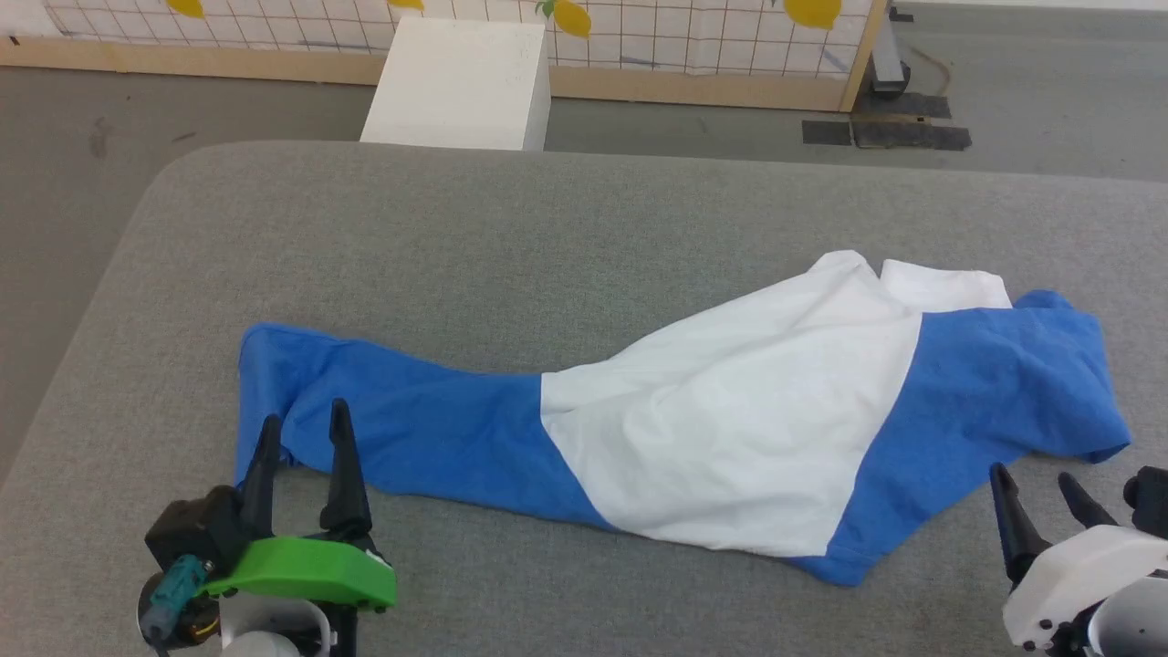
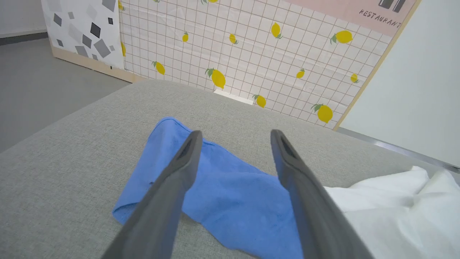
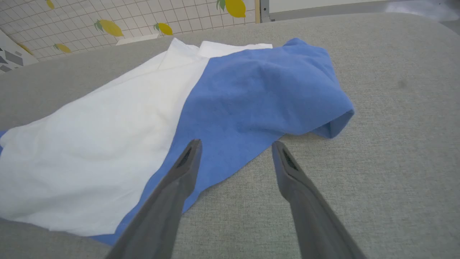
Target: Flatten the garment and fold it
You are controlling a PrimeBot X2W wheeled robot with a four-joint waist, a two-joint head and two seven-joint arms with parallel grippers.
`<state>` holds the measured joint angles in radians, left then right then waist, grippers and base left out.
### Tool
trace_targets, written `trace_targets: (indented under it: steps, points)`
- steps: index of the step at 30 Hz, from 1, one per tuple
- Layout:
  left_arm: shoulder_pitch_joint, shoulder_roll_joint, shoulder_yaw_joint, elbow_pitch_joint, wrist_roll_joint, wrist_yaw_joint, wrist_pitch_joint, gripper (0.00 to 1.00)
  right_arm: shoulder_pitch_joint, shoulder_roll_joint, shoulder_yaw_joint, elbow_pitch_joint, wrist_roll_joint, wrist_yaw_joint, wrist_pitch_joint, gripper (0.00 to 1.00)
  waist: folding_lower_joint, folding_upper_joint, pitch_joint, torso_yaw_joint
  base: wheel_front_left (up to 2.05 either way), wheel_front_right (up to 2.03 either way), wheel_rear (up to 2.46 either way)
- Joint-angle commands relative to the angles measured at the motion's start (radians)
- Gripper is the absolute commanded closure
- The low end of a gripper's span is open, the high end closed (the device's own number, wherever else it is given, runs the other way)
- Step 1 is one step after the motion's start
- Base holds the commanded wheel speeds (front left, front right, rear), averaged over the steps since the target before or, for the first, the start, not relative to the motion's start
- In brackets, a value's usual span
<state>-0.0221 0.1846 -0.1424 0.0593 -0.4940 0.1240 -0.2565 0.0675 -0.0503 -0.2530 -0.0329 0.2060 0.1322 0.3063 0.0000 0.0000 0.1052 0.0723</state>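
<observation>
A broad grey fabric-covered table (image 1: 456,228) with a rounded corner stands on a grey floor (image 1: 55,182). Beyond it are a white gridded panel printed with lemons (image 2: 251,54) and a plain white box (image 1: 461,82). A soft cotton T-shirt (image 1: 730,420), white in the body with bright blue sleeves, lies rumpled on the table and stretches from one claw to the other. The left claw (image 1: 304,422) has its fingers spread over one blue sleeve end and pinches nothing. The right claw (image 1: 1031,476) is also spread and empty, just short of the other sleeve. The cloth looks light, limp and quick to ruck. Pinching a hem or sleeve edge and drawing it outward gently would probably work best.
</observation>
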Motion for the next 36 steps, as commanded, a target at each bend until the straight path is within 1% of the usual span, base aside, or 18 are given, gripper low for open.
trace_targets:
  steps: [1,4,8,12,15,21,28,29,30,36]
  points:
    - [0.019,-0.014,0.004,-0.014,0.031,-0.007,-0.005,0.00,0.011,0.000,-0.012,-0.005,-0.014,-0.002,0.022,0.00,0.0000,0.0000,0.005,0.003,0.00,0.00,0.00]
    - [0.029,-0.034,0.005,-0.022,0.061,-0.024,-0.005,0.00,-0.001,0.000,-0.031,-0.004,-0.046,-0.002,0.079,0.00,0.0000,0.0000,0.011,0.006,0.00,0.00,0.00]
    - [0.025,-0.052,0.009,-0.023,0.093,-0.046,-0.005,0.00,-0.053,-0.007,-0.029,0.016,-0.113,-0.002,0.211,0.00,0.0000,0.0000,0.030,0.006,0.00,0.00,0.00]
    - [0.000,-0.069,0.010,-0.018,0.113,-0.067,-0.005,0.00,-0.138,-0.041,-0.005,0.052,-0.139,-0.002,0.308,0.00,0.0000,0.0000,0.063,0.017,0.00,0.00,0.00]
    - [-0.024,-0.084,0.010,-0.010,0.124,-0.079,-0.005,0.00,-0.188,-0.077,0.016,0.108,-0.144,-0.002,0.377,0.00,0.0000,0.0000,0.092,0.030,0.00,0.00,0.00]
    - [-0.057,-0.106,0.013,0.009,0.137,-0.100,-0.005,0.00,-0.234,-0.123,0.066,0.195,-0.133,-0.002,0.448,0.00,0.0000,0.0000,0.134,0.055,0.00,0.00,0.00]
    - [-0.070,-0.121,0.030,0.031,0.149,-0.117,-0.005,0.00,-0.235,-0.147,0.129,0.249,-0.086,-0.002,0.464,0.00,0.0000,0.0000,0.154,0.068,0.00,0.00,0.00]
    - [-0.070,-0.122,0.031,0.034,0.149,-0.118,-0.005,0.00,-0.235,-0.151,0.133,0.252,-0.082,-0.002,0.465,0.77,0.0000,0.0000,0.155,0.069,0.00,0.00,0.00]
    - [-0.072,-0.123,0.033,0.037,0.150,-0.120,-0.005,0.00,-0.236,-0.156,0.136,0.253,-0.076,-0.002,0.463,1.00,0.0000,0.0000,0.154,0.069,0.00,0.00,0.00]
    - [-0.065,-0.128,0.037,0.073,0.143,-0.125,-0.003,0.00,-0.231,-0.176,0.121,0.231,-0.047,-0.002,0.444,1.00,0.0000,0.0000,0.121,0.067,0.00,0.00,0.00]
